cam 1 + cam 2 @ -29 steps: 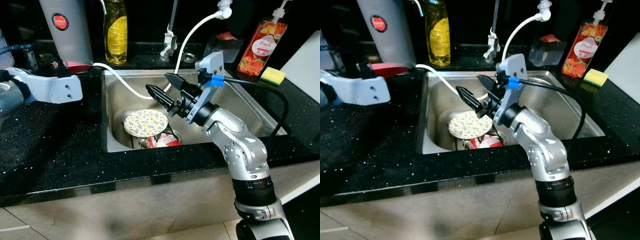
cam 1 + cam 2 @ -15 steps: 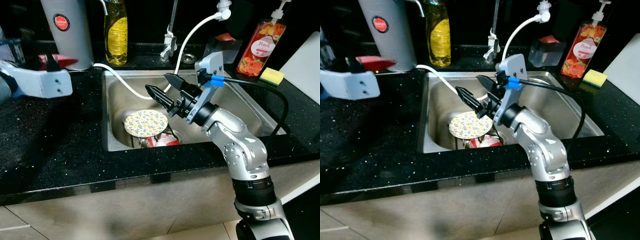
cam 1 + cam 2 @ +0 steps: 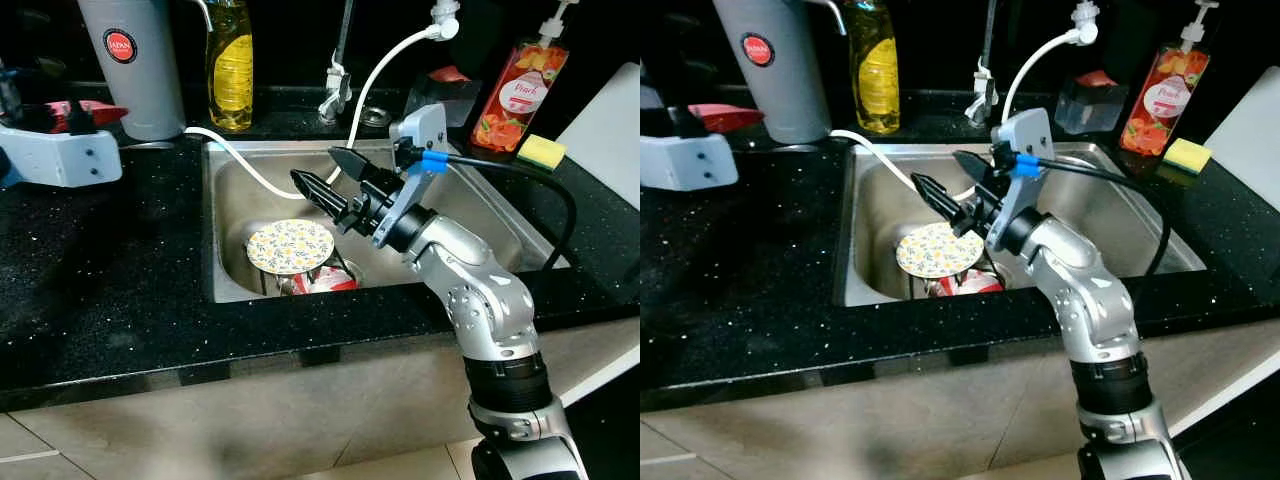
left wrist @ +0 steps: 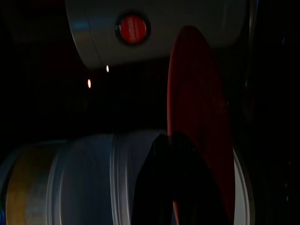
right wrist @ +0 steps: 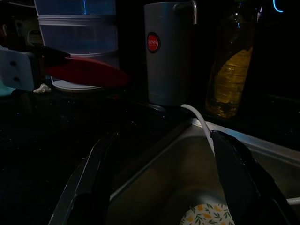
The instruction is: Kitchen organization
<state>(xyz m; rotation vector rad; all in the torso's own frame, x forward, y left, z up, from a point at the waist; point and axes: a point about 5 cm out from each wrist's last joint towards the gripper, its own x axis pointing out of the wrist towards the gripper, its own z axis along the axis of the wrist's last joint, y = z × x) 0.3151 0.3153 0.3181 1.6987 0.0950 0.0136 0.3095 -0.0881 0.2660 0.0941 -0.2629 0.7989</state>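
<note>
A red plate (image 3: 78, 110) is held edge-on above the black counter at the far left, beside the grey canister (image 3: 132, 60); my left gripper (image 4: 171, 140) is shut on it. A floral plate (image 3: 290, 246) rests in the steel sink (image 3: 480, 215) on top of something red (image 3: 325, 283). My right gripper (image 3: 317, 166) hangs open above the sink, just behind the floral plate and not touching it. In the right wrist view the red plate (image 5: 86, 70) floats left of the canister, in front of stacked clear containers (image 5: 77, 42).
A yellow dish-soap bottle (image 3: 231, 62), the tap (image 3: 338, 85) and a white hose (image 3: 380, 75) stand behind the sink. A peach soap bottle (image 3: 515, 90) and a yellow sponge (image 3: 544, 151) sit at the back right. The black counter (image 3: 110, 280) stretches left of the sink.
My left arm has carried the red plate leftward and a little farther back, away from the sink corner. The right arm and the floral plate have stayed put.
</note>
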